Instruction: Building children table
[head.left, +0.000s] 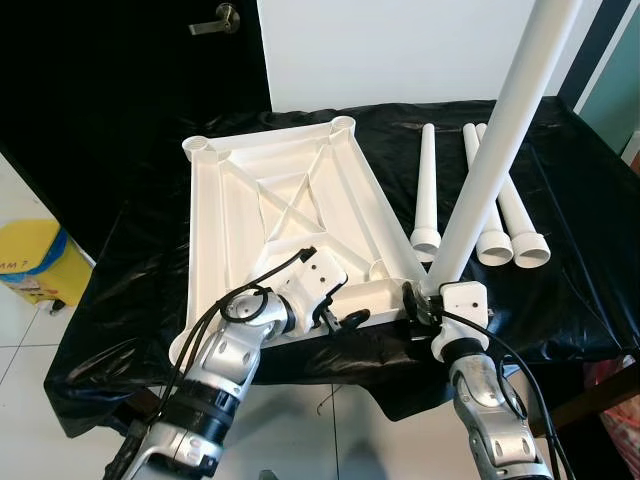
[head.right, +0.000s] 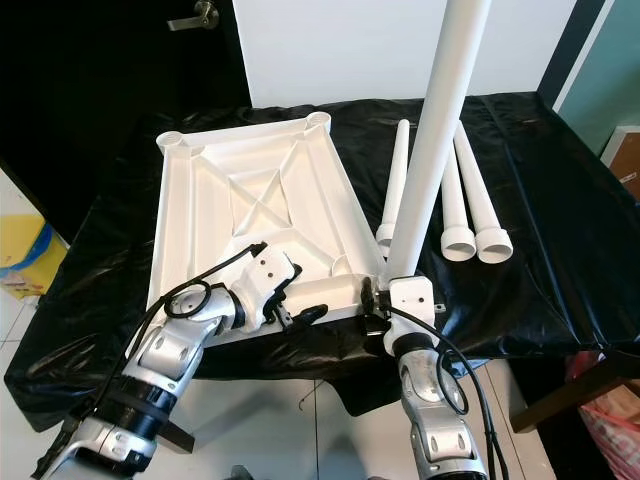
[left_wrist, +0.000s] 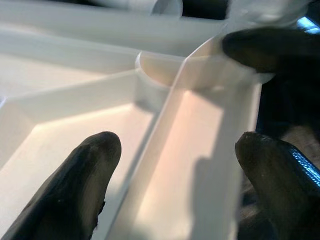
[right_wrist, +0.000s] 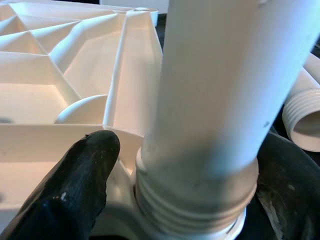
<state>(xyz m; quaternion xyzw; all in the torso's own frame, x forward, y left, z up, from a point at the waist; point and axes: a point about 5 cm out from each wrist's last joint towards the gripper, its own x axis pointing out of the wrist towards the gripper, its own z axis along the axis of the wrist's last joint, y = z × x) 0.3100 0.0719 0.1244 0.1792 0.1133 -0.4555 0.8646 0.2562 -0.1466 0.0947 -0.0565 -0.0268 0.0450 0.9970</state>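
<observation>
Across the black-draped bench (head.left: 560, 300) the white tabletop (head.left: 290, 180) is lying upside down, its ribbed underside and crossed stiffeners facing up, so that the round corner sockets are open to receive legs. It is taking up the bench's centre and running from about twelve o'clock down to the near edge at six. The far sockets at eleven and one o'clock are both standing empty.

At about five o'clock of the tabletop, the leg in hand (head.left: 500, 130) is standing nearly upright, leaning slightly toward one o'clock, with its threaded end seated at the near corner socket. The right tool (head.left: 432, 300) is closing around the base of this leg, one finger (right_wrist: 75, 185) on each side of the tube just above the threads, likely in order to turn it home. The threads are showing above the socket rim, so the leg appears not fully screwed in.

Three spare legs (head.left: 480, 215) are lying side by side at three o'clock, smooth tapered white tubes with their open threaded ends pointing toward the robot, waiting their turn.

The left tool (head.left: 340, 318) is moving over the tabletop's near edge around six o'clock, its fingers (left_wrist: 80, 185) parted and straddling a raised rib, not yet holding the piece.
</observation>
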